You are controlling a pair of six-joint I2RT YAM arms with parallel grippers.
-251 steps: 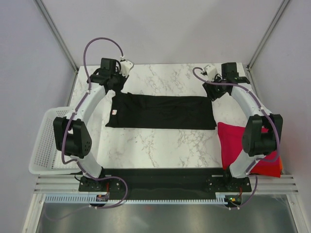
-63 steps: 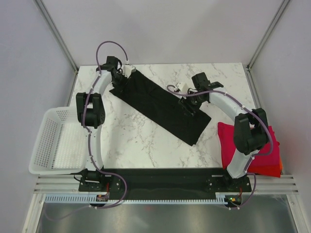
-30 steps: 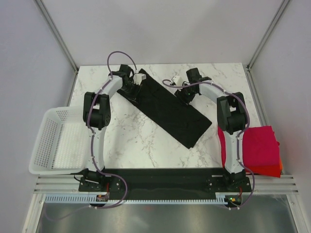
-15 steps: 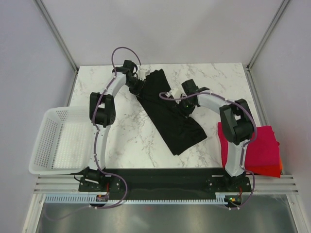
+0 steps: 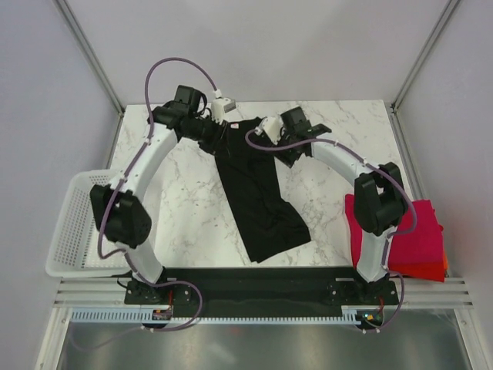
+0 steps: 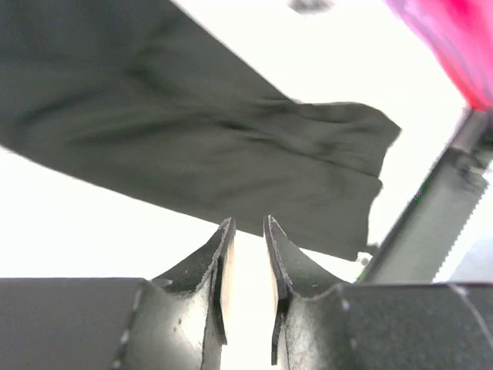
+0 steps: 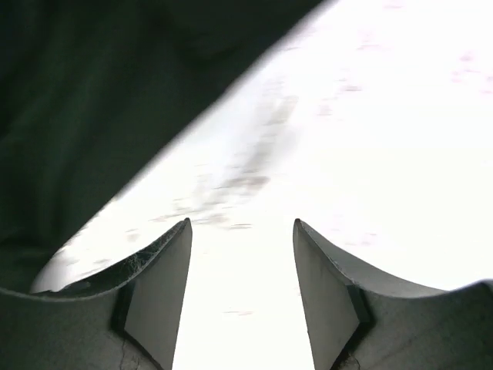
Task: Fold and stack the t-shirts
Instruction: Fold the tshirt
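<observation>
The black t-shirt [image 5: 262, 200] lies as a long folded strip on the marble table [image 5: 185, 216], running from the far middle toward the near edge. My left gripper [image 5: 220, 137] sits at the strip's far left corner. In the left wrist view its fingers [image 6: 246, 225] stand a little apart, with bare table between them and the black t-shirt [image 6: 192, 139] just beyond. My right gripper [image 5: 280, 150] is at the strip's far right side. It stands wide open [image 7: 240, 225] over bare marble, with the black cloth [image 7: 92, 100] to its left. The folded magenta-red t-shirt [image 5: 420, 231] lies on an orange-red one [image 5: 433, 272] at the right.
A white mesh basket [image 5: 77, 223] hangs off the table's left edge. Metal frame posts stand at the far corners. A black mounting bar [image 5: 262, 281] with both arm bases runs along the near edge.
The black strip has swung from a diagonal to nearly straight toward the near edge. Both grippers have shifted along its far end, and the right jaws have widened.
</observation>
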